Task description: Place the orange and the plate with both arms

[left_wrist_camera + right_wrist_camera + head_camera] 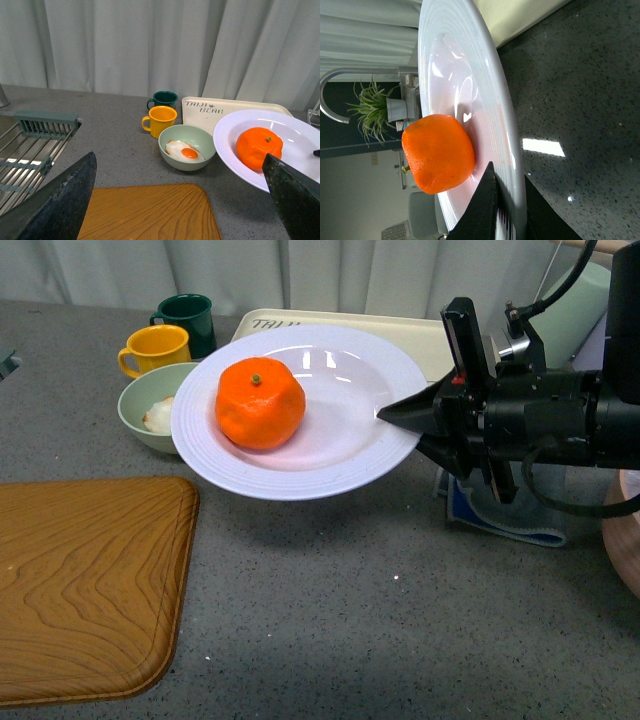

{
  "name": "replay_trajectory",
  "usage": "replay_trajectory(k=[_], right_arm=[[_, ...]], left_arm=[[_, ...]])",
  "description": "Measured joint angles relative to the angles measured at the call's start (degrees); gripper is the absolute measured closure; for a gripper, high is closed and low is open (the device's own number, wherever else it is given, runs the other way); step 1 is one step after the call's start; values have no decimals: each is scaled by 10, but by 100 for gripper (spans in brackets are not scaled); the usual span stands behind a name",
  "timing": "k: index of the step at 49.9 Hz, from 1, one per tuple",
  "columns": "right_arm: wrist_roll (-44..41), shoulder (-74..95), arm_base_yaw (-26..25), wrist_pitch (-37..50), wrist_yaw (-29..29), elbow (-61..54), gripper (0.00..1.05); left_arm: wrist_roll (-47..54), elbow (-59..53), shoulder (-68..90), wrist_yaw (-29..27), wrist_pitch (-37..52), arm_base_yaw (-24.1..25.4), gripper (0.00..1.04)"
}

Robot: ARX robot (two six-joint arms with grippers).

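Pinching the plate (pixel 330 458) by its right rim w/ the right gripper (pixel 385 412), clamped thin on the edge, one side over and one under per right wrist view. Seems lifted clear of the counter (pixel 350 590), judging by the shadow beneath. Overlaps the green bowl (pixel 140 412) in front view; cannot tell if touching. Carries the orange (pixel 259 403) in the well, left of centre, stem dimple up, on the side away from the pinch. Shows the left gripper (pixel 179 156) spread wide in left wrist view, holding nothing, hanging above the wooden tray (pixel 85 585), well away from the plate.

Handling, as a guess: prob. stiff ceramic or melamine, glossy, so slick under hard jaws; breakable if dropped. Gripped at one edge only w/ fruit weight out beyond centre, so likely to lever down & twist in the pinch. Worth keeping level, moving slow, no jerks. Best taken by 2nd arm at opposite rim, left side, on the ridged band where jaws can bite, not on the glossy well.

As for the orange: prob. light, firm skin w/ slight give, round enough to roll on a smooth well if tilted. Should be checked by deep well + raised rim. If picked separately, best grabbed across the middle from above, w/ a gentle squeeze to avoid bruising.
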Motion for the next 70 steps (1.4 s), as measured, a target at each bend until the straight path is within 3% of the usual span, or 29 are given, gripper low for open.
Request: replay_trajectory(k=[32,44,63,70], right_arm=[[23,151,-39,-97,5,269,102],[2,219,-57,-196,23,388,102],[-30,258,-60,-281,66,449,102],[-41,258,-62,-286,68,449,83]], left_arm=[[0,0,0,0,0,0,7],[0,0,0,0,0,0,7],[0,0,0,0,0,0,7],[0,0,0,0,0,0,7]])
